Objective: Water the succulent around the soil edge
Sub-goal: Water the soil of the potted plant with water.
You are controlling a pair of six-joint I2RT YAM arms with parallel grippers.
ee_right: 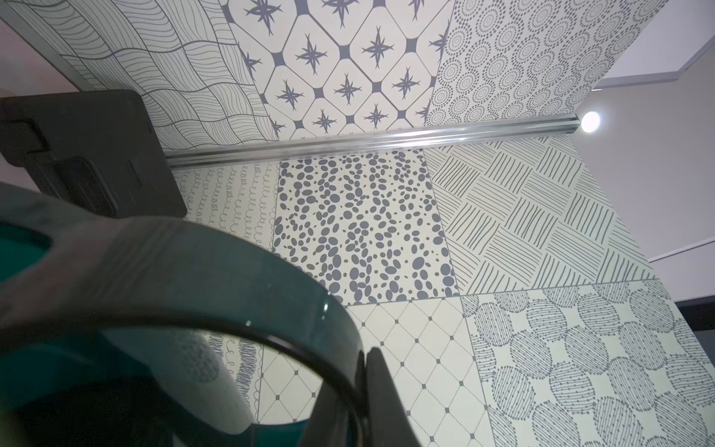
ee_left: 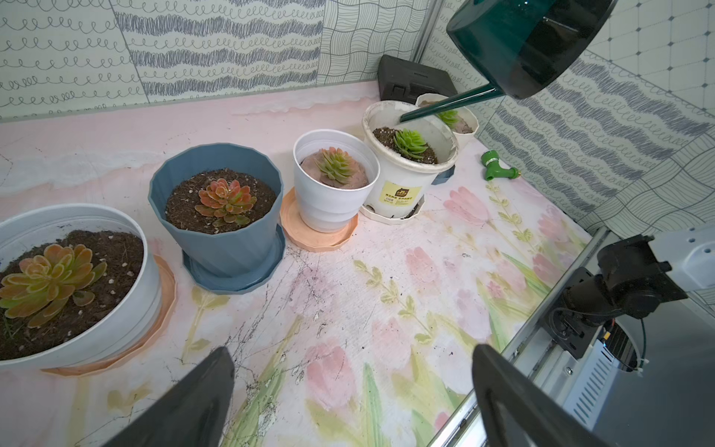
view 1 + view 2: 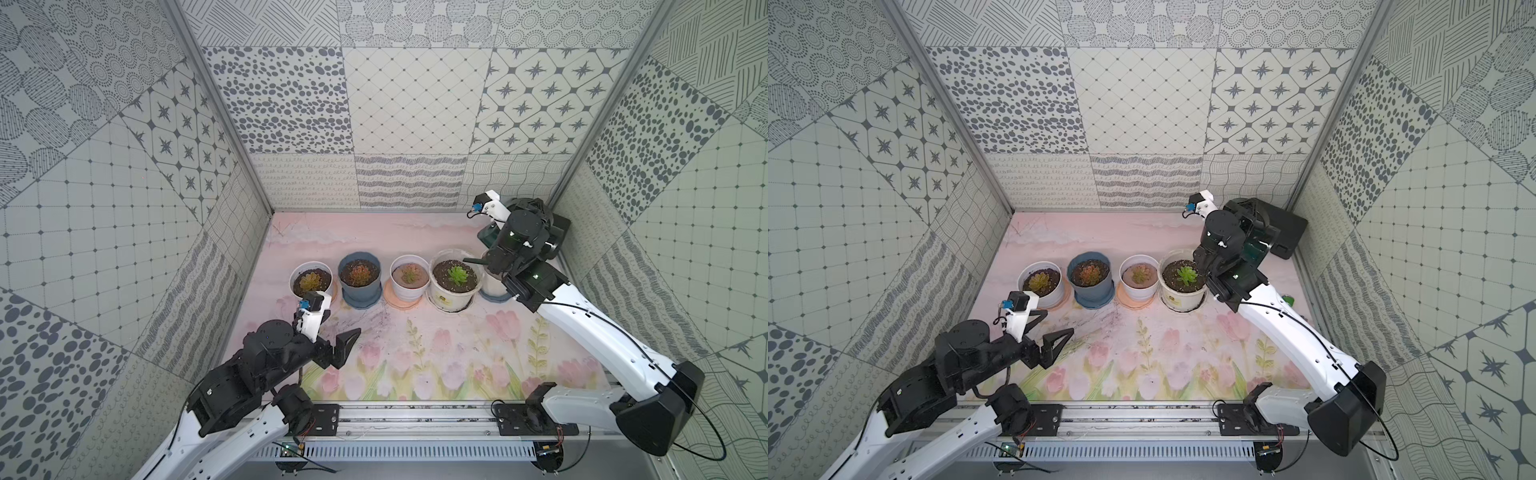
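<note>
Soil, smooth and tan, rings the succulent [image 2: 449, 116], a small bright green rosette in a white fluted pot [image 2: 469, 124]. This is the last pot of the row, by the right wall, and it stands on a blue-grey saucer [image 3: 494, 297]. In the left wrist view the soil edge [image 2: 463, 126] shows on one side only, and in both top views the right arm covers the plant. The dark teal watering can [image 2: 522, 50] hangs tilted above it. Its spout [image 2: 449, 103] crosses in front of the succulent, and the tip is over the rim of the neighbouring cream pot [image 2: 398, 182], which holds another green rosette in dark speckled soil. The right gripper [image 3: 538, 203] has its fingers [image 1: 381, 391] clamped on the can's handle. Further along the row stand a white pot [image 2: 329, 201] with a pinkish-green rosette in tan soil on a peach saucer, a blue pot [image 2: 232, 240] with an orange-red rosette in dark soil, and a round white pot [image 2: 116, 329] with an orange-green rosette. The left gripper [image 2: 353, 351] hovers low near that last pot, its fingers spread wide and holding nothing. A green hose fitting [image 2: 497, 166] lies near the right wall, and a black case [image 2: 414, 79] leans in the corner. The bench [image 2: 387, 278] wears a pink tulip print flecked with soil. Grey patterned panels [image 3: 415, 104] wall the cell.
</note>
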